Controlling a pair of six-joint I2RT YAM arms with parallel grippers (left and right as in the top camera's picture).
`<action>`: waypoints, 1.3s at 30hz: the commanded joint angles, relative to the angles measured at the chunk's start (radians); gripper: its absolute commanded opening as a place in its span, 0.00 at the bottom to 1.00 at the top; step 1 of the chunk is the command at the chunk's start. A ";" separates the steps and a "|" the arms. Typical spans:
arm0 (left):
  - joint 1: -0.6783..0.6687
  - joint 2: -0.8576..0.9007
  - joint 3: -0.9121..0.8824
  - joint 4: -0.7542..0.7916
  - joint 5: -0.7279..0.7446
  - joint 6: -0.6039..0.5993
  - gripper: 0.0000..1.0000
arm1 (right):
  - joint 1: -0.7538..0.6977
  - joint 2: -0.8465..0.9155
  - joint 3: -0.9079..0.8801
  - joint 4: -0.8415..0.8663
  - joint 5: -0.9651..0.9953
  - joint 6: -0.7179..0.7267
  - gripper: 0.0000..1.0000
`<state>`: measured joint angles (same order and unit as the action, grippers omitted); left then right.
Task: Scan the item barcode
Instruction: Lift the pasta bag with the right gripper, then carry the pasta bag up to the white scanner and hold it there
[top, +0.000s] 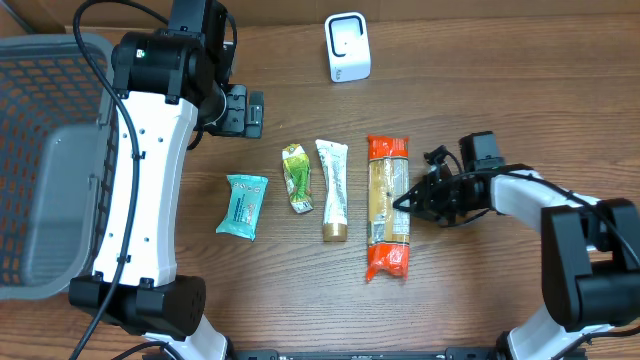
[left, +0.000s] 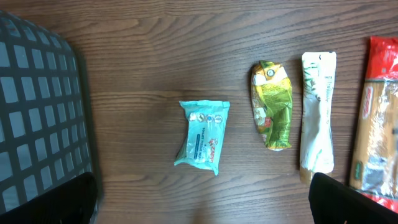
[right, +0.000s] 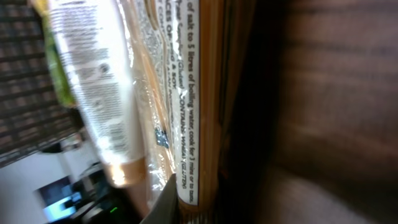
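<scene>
One pasta pack (top: 388, 205) lay centre-right, long side running top to bottom. My right gripper (top: 408, 201) sat at its right edge with the jaws together; I couldn't tell whether any film was caught. Three more items lay in a row to its left with narrow gaps between them: one white tube (top: 333, 190), one green pouch (top: 297, 178) and one teal wipes pack (top: 243, 204). One scanner (top: 347, 47) stood top centre, bare table below it. One basket (top: 45, 160) filled the left edge. My left gripper (top: 250, 112) hung above the row, jaws wide apart and empty.
</scene>
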<state>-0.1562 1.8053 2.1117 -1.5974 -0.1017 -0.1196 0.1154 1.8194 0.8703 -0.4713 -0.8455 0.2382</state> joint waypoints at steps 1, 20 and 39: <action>0.005 0.008 -0.004 0.002 0.002 0.015 1.00 | -0.048 -0.035 0.077 -0.079 -0.290 -0.054 0.04; 0.005 0.008 -0.004 0.002 0.002 0.015 1.00 | -0.072 -0.358 0.523 -0.267 -0.724 0.027 0.04; 0.005 0.008 -0.004 0.002 0.002 0.015 1.00 | -0.012 -0.394 0.616 -0.114 -0.259 0.226 0.04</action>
<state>-0.1562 1.8053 2.1117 -1.5974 -0.1017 -0.1196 0.0685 1.4612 1.4414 -0.5220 -1.2945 0.5507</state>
